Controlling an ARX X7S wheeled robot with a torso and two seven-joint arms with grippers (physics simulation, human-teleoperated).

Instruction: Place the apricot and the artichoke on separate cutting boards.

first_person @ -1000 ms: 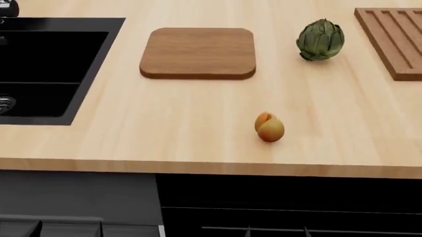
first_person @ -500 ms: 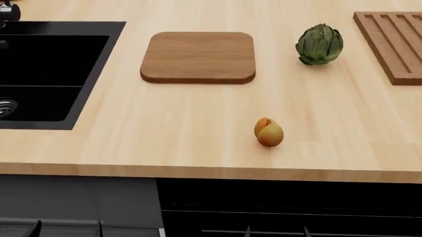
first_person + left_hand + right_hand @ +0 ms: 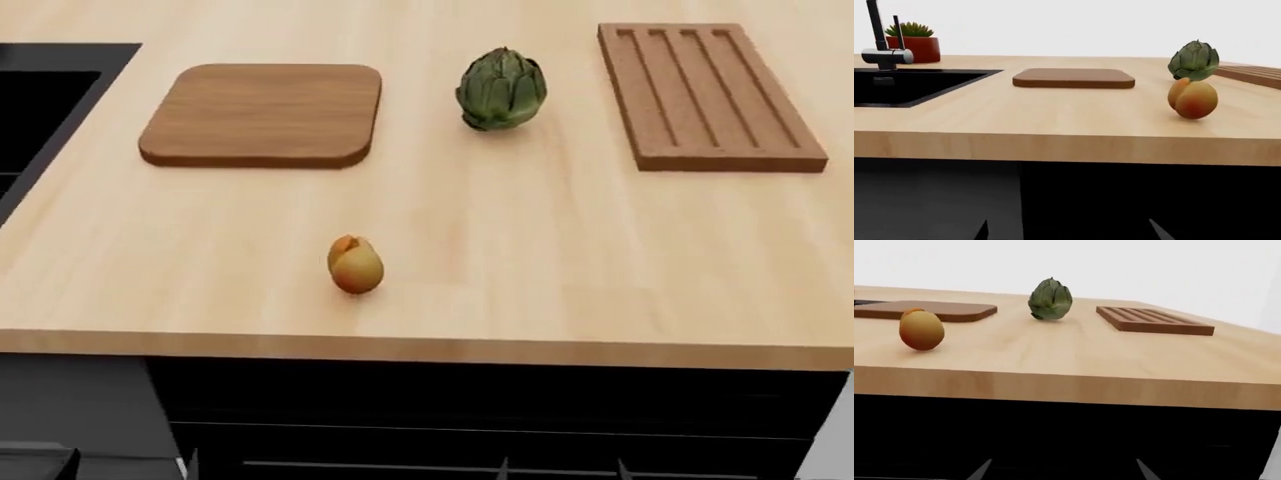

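The apricot [image 3: 355, 265] lies on the wooden counter near its front edge; it also shows in the left wrist view [image 3: 1193, 98] and the right wrist view [image 3: 921, 330]. The artichoke [image 3: 501, 88] stands further back, between the smooth rounded cutting board [image 3: 260, 113] and the grooved rectangular cutting board [image 3: 707, 95]. Both boards are bare. My left gripper [image 3: 1067, 232] and right gripper [image 3: 1062, 470] are open and empty. Both are below the counter's front edge, facing the dark cabinet, with only their fingertips showing.
A black sink [image 3: 34, 95] is set into the counter at the far left, with a faucet [image 3: 881, 50] and a potted plant [image 3: 914, 42] behind it. The counter's front edge [image 3: 427, 350] overhangs dark cabinet fronts [image 3: 507, 420].
The head view has swung to the right: boards, artichoke and apricot all sit further left in it, the sink is mostly out of view, and the grooved board shows whole. The objects themselves lie unmoved.
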